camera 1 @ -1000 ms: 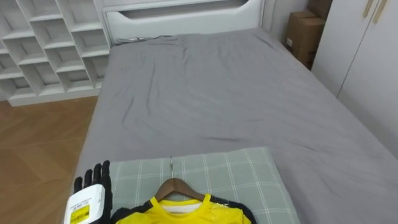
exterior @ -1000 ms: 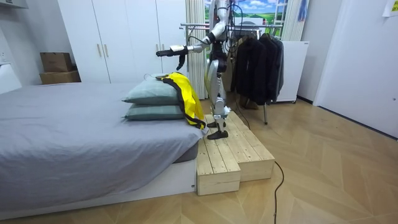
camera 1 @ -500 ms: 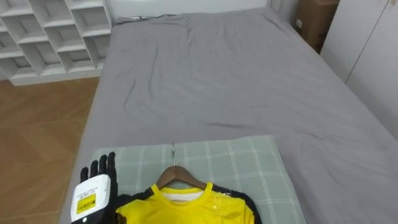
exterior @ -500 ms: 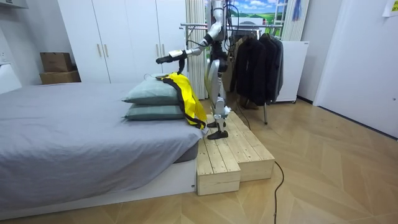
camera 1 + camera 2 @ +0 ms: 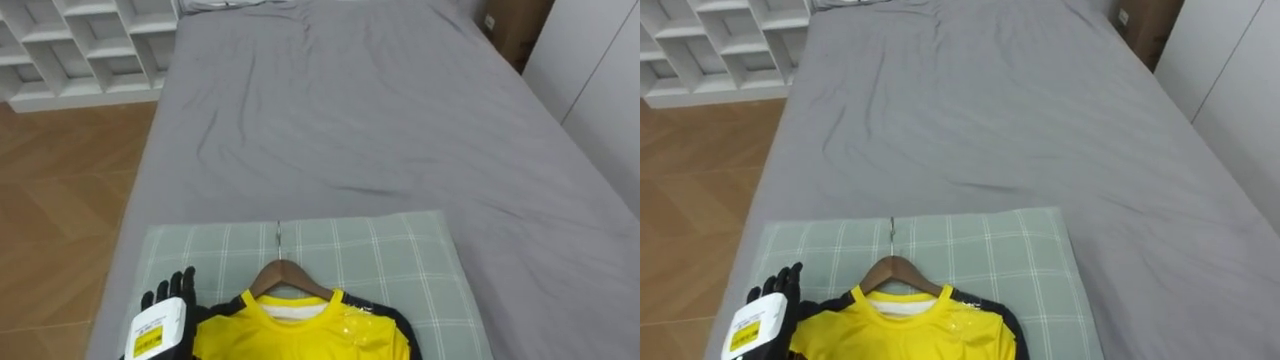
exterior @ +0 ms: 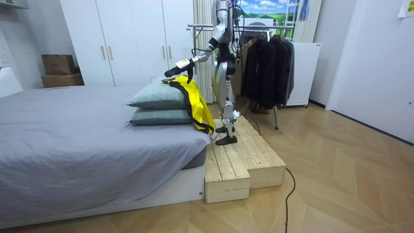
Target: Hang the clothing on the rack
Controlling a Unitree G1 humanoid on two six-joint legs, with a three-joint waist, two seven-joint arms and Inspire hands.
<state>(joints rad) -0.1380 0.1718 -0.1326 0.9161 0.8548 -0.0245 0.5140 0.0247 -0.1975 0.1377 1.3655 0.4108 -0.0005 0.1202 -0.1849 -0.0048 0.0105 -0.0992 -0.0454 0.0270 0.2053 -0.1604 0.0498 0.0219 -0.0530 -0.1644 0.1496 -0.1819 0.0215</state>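
A yellow shirt with black sleeves hangs on a wooden hanger and lies flat on a green checked pillow. The hanger's metal hook points up the bed. My left hand is open with straight fingers, right by the shirt's left shoulder at the pillow's left edge. In the room view I stand on a wooden platform at the bed's end, left hand reaching down over the stacked pillows, where the shirt drapes over the edge.
The grey bed stretches ahead, with white shelving and wood floor on its left. A clothes rack with dark garments stands behind me. White wardrobes line the wall.
My left arm has come down from level to slanting toward the pillow, and the hand now sits lower beside the shirt's shoulder. The head camera has tilted downward.
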